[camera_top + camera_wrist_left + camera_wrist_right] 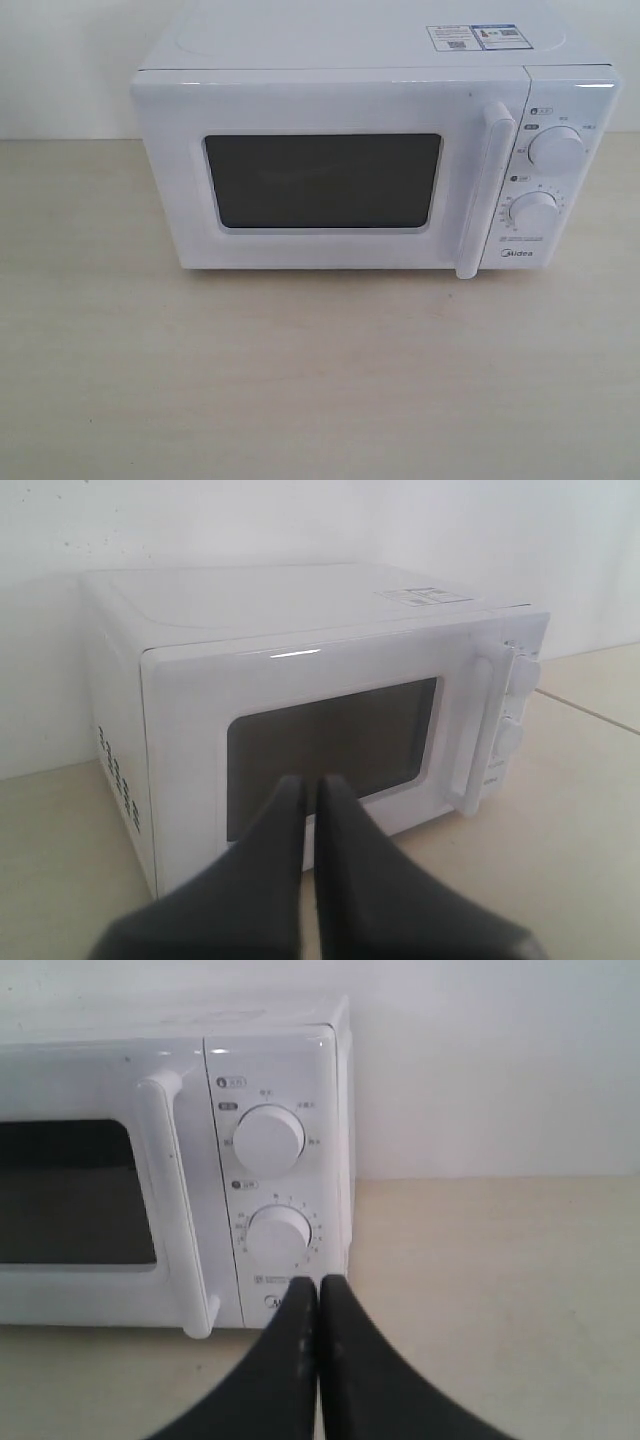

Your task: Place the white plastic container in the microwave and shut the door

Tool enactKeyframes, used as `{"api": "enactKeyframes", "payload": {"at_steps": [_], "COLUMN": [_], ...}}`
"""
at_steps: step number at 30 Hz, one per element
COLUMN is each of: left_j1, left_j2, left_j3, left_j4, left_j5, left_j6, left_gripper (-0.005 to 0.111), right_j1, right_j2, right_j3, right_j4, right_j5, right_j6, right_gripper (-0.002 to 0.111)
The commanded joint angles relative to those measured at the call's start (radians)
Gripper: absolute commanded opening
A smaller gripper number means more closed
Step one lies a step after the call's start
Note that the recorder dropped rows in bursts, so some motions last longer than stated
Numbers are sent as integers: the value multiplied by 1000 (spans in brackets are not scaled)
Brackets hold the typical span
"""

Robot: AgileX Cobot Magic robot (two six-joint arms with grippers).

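1. The white microwave (300,610) stands on a pale worktop (560,820), with its back close to a white wall (250,520).
2. Its door (190,710) is fully closed, and nothing can be made out through the dark window (340,740).
3. A vertical white bar handle (485,730) sits at the door's edge, just beside two round dials (525,670).
4. A sticker (425,596) lies on the microwave's top, near the dial-side corner.
5. The left gripper (311,780) has its dark fingers pressed together, holds nothing, and is apart from the door.

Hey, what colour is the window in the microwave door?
The window is dark grey, set in the white door. It shows best in the exterior view.
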State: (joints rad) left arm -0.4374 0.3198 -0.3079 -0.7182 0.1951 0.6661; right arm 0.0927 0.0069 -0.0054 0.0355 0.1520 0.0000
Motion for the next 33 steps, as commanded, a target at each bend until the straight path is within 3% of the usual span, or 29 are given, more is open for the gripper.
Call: {"api": "enactKeyframes", "payload": {"at_steps": [1, 4, 33], "left_j1": [-4, -4, -4], "left_j2": [-4, -4, -4], "left_j3": [3, 3, 3], "left_j4": [1, 1, 1], "left_j5": [-12, -12, -12], "left_j6": [-4, -4, -4], "left_gripper": [4, 4, 4], "right_j1": [-3, -3, -42], "right_j2": [-7, -7, -7], "right_j3": [5, 5, 5], "right_j4": [-5, -35, -45], "right_j5": [107, 184, 185], "right_j6": [-29, -29, -26], "right_gripper": [0, 0, 0]}}
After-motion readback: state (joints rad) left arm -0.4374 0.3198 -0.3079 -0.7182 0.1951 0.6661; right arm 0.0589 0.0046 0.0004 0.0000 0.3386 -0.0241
